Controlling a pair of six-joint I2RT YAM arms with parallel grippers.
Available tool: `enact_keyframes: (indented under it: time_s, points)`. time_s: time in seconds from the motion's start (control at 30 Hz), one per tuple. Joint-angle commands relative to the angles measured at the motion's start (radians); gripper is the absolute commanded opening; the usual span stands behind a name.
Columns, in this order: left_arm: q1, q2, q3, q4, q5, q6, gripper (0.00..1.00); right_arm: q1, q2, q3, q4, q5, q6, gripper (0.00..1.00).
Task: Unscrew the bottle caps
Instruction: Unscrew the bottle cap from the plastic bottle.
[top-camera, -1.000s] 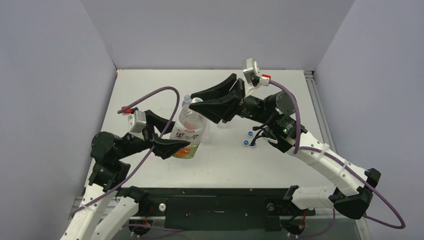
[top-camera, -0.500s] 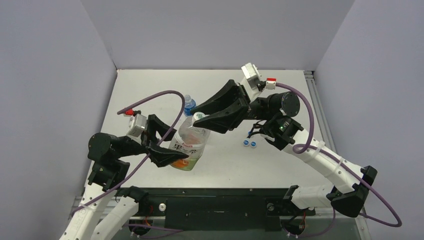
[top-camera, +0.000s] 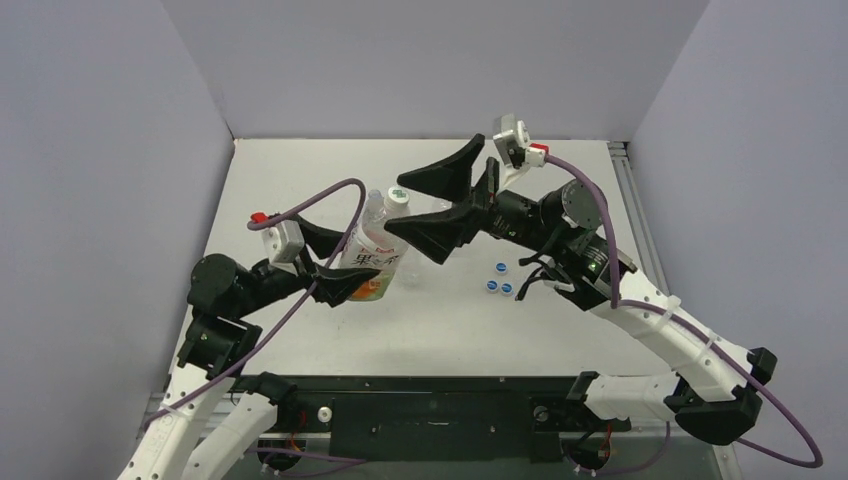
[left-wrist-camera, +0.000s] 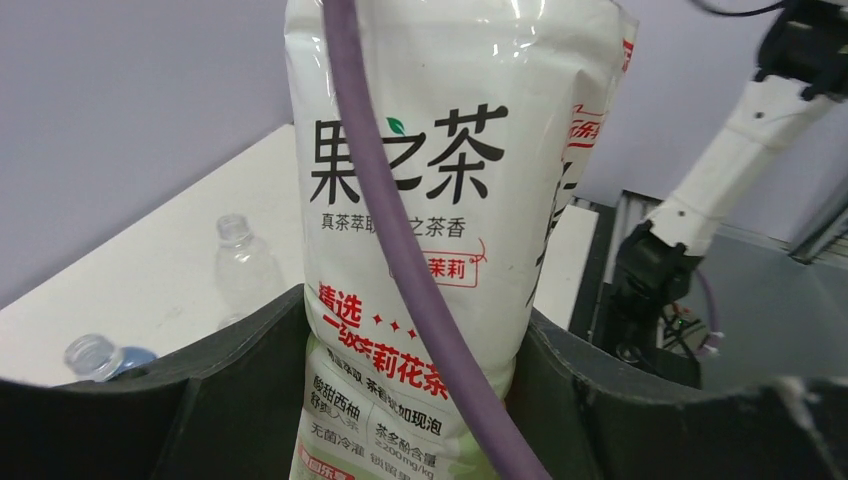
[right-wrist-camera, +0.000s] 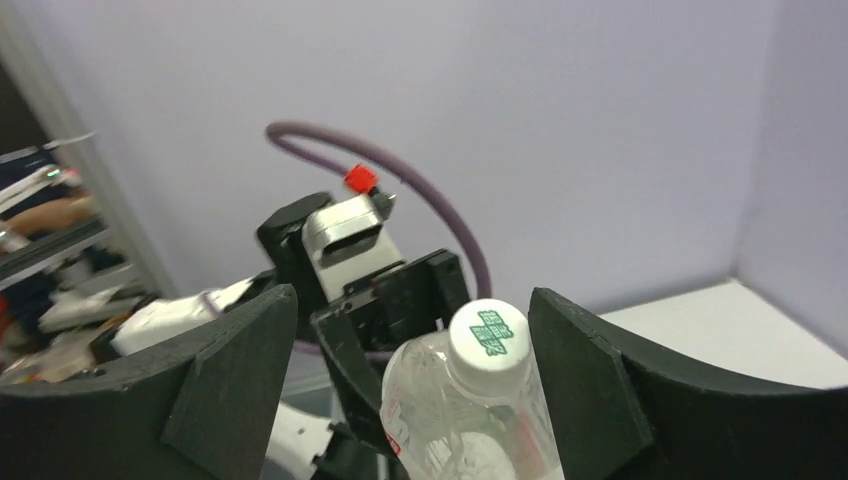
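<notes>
**Condition.** The left gripper (top-camera: 362, 272) is clamped on the lower body of the labelled bottle (top-camera: 378, 255). It holds the bottle tilted above the tabletop (top-camera: 300, 170), left of centre. The right gripper (top-camera: 398, 203) stands wide apart, one jaw on each side of the white cap (right-wrist-camera: 488, 335) and neither touching it. Three blue caps (top-camera: 491, 285) lie loose right of centre.

**Step in hand.** Judged to be a re-grip for a turn of the white cap. The jaws should close squarely on the cap's rim, centred on the neck axis. The wrist should then rotate about that axis while the left grip resists. Too hard a squeeze on the thin body risks buckling it.

**Not established.**
- How far the cap is loosened on its thread.
- The bottle's base, which is cut off at the bottom of the left wrist view.
- Part of the label, crossed by the purple cable (left-wrist-camera: 400, 250).
- The three open bottles (left-wrist-camera: 243, 262) beyond, which are only partly visible.
</notes>
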Motion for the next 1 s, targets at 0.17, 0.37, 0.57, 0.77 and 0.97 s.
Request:
enact_keyframes:
  time_s: [0.17,0.37,0.57,0.77,0.97]
  points:
    - [0.003,0.005,0.03,-0.053,-0.378,0.21,0.0,0.211,0.047,0.195,-0.341,0.856,-0.195,0.75]
    - [0.003,-0.007,0.019,-0.035,-0.376,0.215,0.0,0.229,0.077,0.192,-0.308,0.951,-0.159,0.57]
    - [0.003,-0.008,0.011,-0.032,-0.366,0.211,0.0,0.229,0.097,0.208,-0.28,0.96,-0.146,0.49]
    - [0.003,-0.01,0.005,-0.032,-0.374,0.219,0.0,0.229,0.122,0.225,-0.251,0.917,-0.127,0.47]
    - [0.003,-0.017,0.002,-0.032,-0.373,0.219,0.0,0.229,0.17,0.249,-0.249,0.898,-0.107,0.46]
